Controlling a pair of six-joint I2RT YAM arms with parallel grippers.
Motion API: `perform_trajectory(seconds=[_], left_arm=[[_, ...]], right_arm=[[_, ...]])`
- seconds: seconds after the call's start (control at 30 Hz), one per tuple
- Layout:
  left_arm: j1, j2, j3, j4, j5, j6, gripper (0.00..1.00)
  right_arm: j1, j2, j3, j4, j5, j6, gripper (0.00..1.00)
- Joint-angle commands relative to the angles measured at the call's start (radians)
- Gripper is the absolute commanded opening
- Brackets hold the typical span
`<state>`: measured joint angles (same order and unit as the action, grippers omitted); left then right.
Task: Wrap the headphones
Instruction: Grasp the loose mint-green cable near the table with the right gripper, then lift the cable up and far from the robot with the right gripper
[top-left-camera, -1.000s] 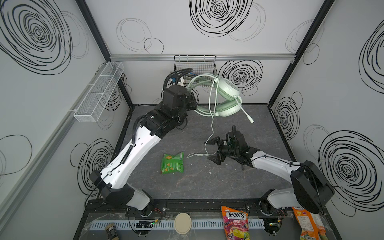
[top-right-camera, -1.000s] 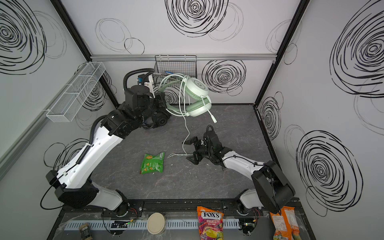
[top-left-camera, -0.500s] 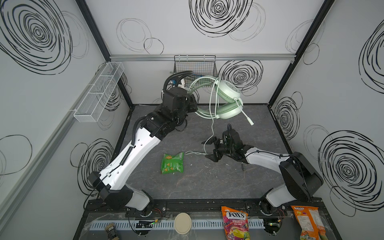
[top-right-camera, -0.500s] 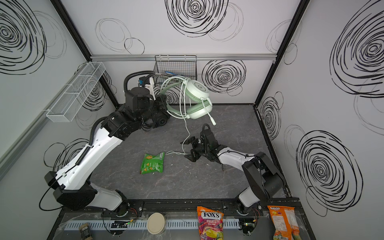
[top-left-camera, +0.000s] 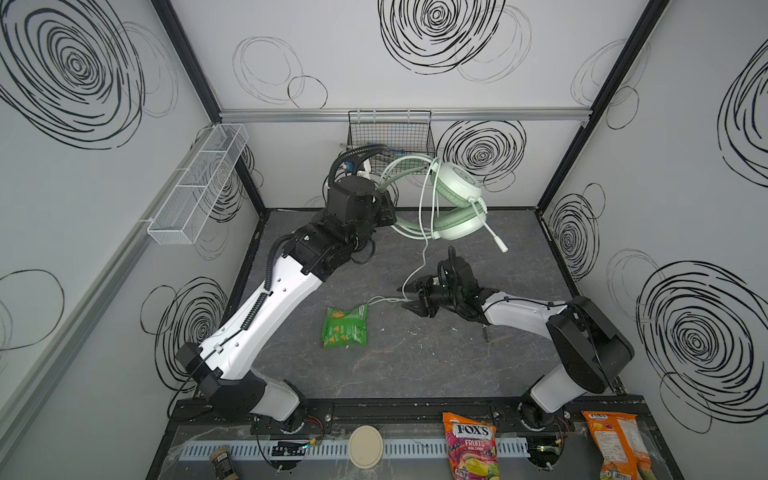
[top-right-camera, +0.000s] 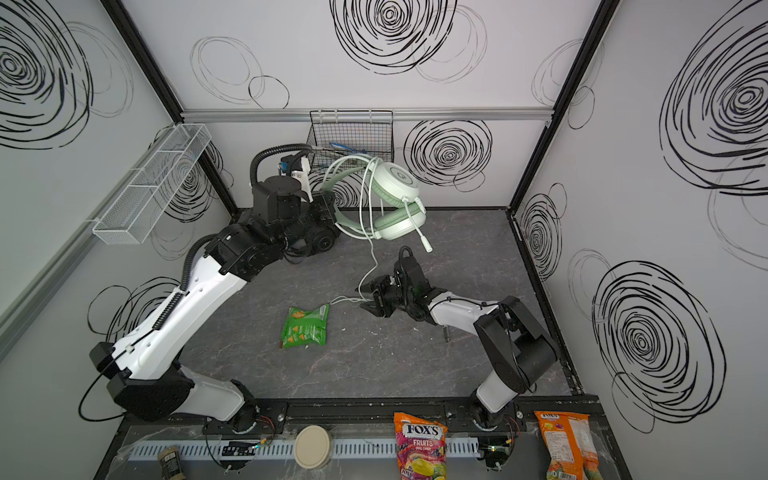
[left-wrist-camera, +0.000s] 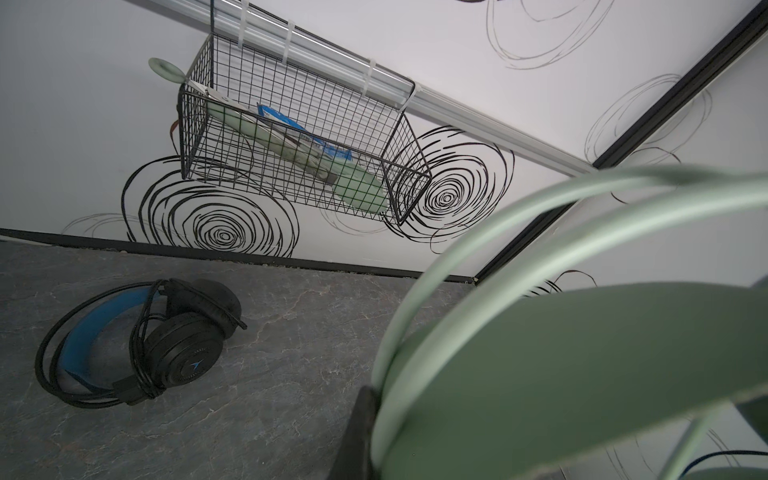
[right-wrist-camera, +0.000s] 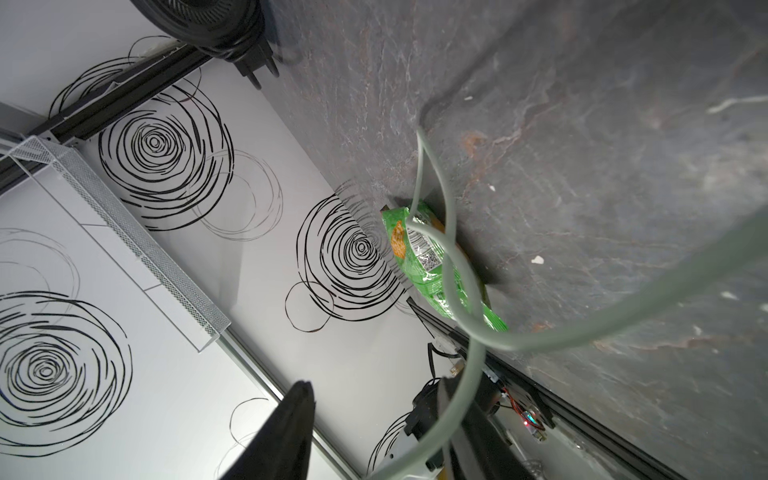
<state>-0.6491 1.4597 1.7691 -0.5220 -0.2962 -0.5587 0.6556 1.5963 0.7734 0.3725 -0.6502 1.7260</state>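
Mostly behind the left arm, black headphones; mint headphones aloft.

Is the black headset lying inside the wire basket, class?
No, the black headset lies flat on the grey table, well below the wire basket hung on the wall.

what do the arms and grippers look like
The left arm and right arm match: white shells, black joints and wrists. A ribbed black hose runs along the left, a thin black cable along the right. The right gripper is black with tapering fingers.
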Motion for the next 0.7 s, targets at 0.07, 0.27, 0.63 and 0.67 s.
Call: perform_trajectory(seconds=[0.07,0.27,0.63,0.67], left_arm=[[0.009,-0.065,0.013,0.141,0.04,-0.058,0.0],[0.019,-0.083,0.032,0.139,0.094,-0.07,0.0],[0.044,-0.156,-0.069,0.113,0.272,-0.008,0.0],[0.046,-0.165,-0.087,0.11,0.295,0.001,0.0]], right_arm=[[-0.02,-0.002,-0.011,-0.003,0.0,-0.02,0.28],[-0.08,-0.004,0.0,-0.049,0.001,-0.085,0.04],[-0.325,-0.116,0.218,-0.407,0.117,-0.477,0.0],[-0.353,-0.121,0.246,-0.435,0.126,-0.511,0.0]])
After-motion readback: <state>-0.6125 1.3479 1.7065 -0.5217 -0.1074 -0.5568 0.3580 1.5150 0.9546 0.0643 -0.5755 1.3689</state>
